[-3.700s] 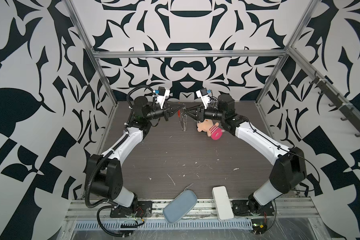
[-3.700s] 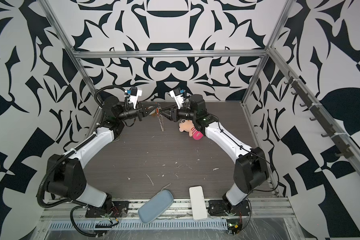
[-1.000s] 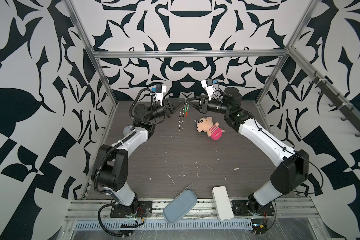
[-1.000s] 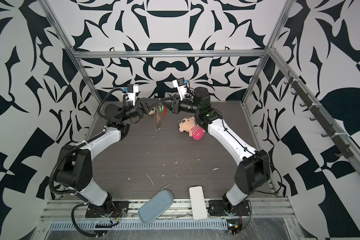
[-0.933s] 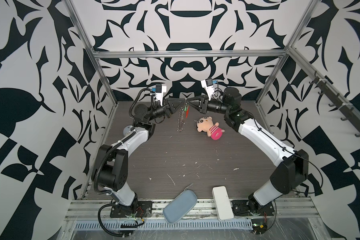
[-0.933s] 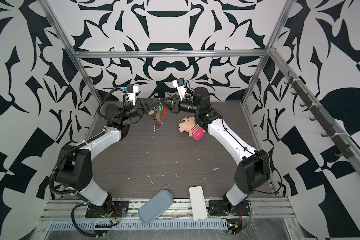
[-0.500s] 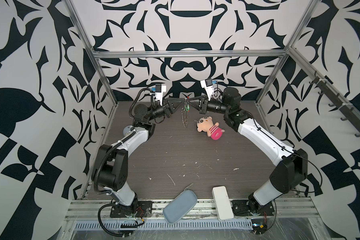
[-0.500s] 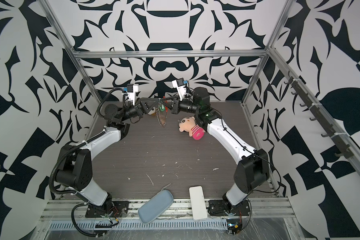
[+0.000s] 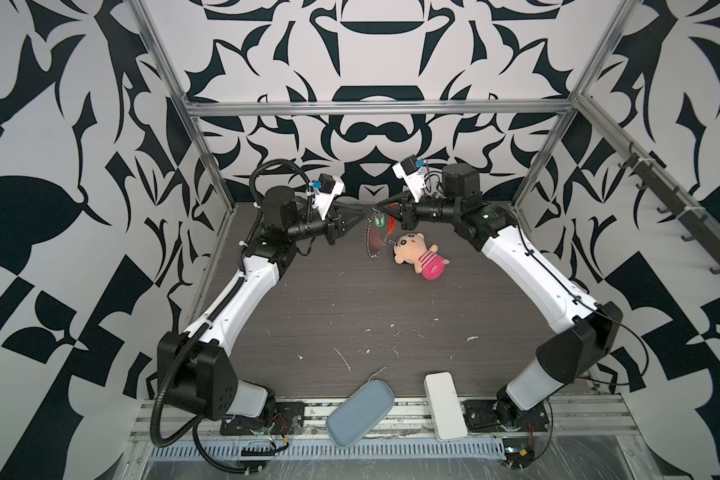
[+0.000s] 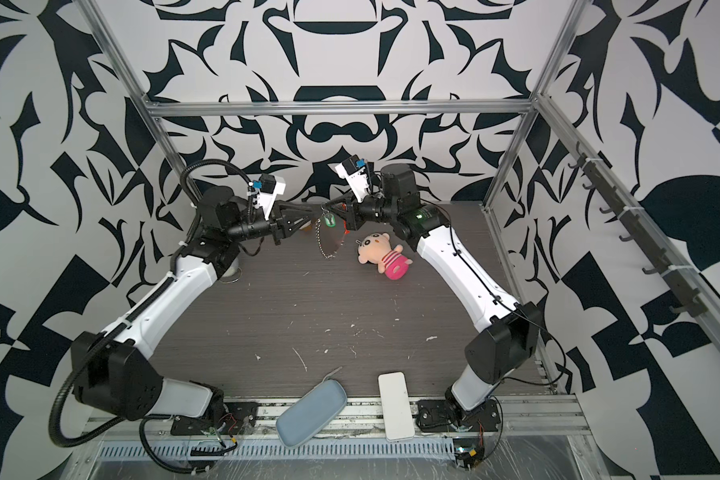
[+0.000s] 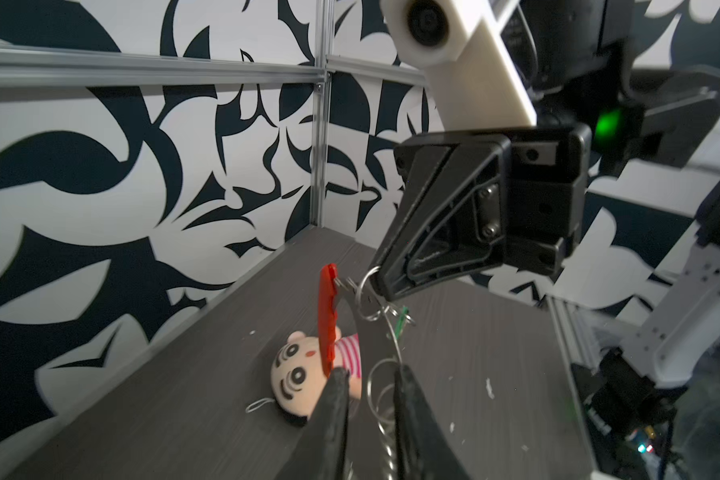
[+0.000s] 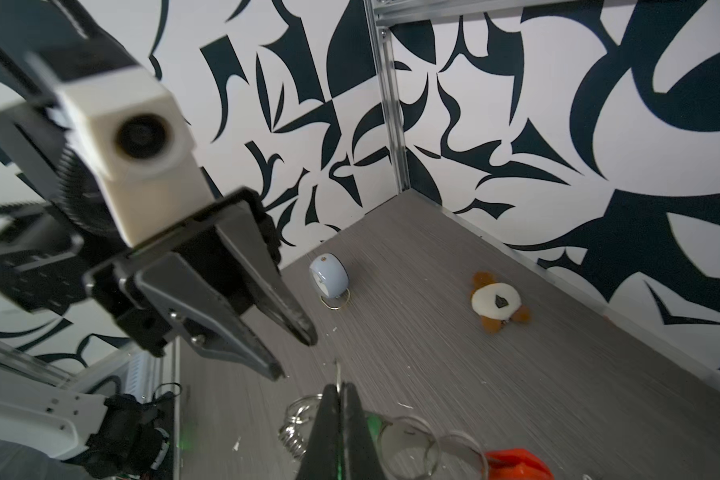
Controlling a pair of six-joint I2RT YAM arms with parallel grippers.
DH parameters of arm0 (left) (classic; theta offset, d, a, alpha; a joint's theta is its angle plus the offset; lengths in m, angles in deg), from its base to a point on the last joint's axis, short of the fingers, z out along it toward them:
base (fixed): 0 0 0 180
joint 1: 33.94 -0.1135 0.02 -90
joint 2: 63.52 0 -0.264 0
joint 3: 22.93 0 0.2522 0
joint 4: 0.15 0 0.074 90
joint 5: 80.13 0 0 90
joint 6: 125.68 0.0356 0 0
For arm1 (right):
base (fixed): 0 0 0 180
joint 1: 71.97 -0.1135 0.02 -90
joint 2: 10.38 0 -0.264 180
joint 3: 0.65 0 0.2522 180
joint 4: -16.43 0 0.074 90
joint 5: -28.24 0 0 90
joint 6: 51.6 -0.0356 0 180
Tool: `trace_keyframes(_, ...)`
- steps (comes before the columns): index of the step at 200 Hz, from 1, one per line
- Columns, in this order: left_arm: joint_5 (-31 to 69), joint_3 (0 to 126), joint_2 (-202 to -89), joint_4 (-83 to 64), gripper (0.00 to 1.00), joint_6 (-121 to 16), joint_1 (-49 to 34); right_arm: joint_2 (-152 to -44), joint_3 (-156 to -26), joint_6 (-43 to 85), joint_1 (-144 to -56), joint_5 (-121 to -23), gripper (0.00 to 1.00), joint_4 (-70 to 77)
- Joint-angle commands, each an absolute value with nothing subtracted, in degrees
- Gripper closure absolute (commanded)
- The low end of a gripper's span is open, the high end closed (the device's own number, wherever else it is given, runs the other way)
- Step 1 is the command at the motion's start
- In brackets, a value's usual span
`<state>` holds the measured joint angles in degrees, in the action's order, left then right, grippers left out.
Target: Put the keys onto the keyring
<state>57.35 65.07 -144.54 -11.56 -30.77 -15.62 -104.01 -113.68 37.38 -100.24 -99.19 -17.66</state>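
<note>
Now, my right claw (image 9: 380, 205): pressed onto the keyring (image 9: 370, 239), aloft at far middle.
My left claw (image 9: 360, 212): spread, just left of it.
Keys (image 9: 378, 218): green, dangling among its rings.

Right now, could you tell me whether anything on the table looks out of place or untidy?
Small white scraps litter the front half of the table, and the grey-blue pouch lies askew, overhanging the front edge onto the metal rail. The white box beside it overhangs too.
</note>
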Motion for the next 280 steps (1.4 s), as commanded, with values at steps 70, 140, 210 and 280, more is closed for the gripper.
trace_keyframes(70,63.1,77.9,-151.7,-38.9,0.84,-9.6,-15.5,-102.7,-114.9,48.5,-103.4,-97.7,1.0,-24.5)
trace_keyframes(140,66.9,78.8,-153.0,-36.0,0.94,-12.2,-15.5,-102.9,-114.2,48.2,-103.5,-99.1,1.0,-23.5)
trace_keyframes(210,67.1,80.1,-154.9,-36.0,0.89,-12.9,-14.5,-103.0,-113.8,47.0,-103.5,-100.3,1.0,-22.0)
trace_keyframes(280,67.3,80.6,-155.4,-35.9,0.91,-13.0,-13.7,-103.1,-114.0,46.4,-103.6,-101.1,1.0,-21.9)
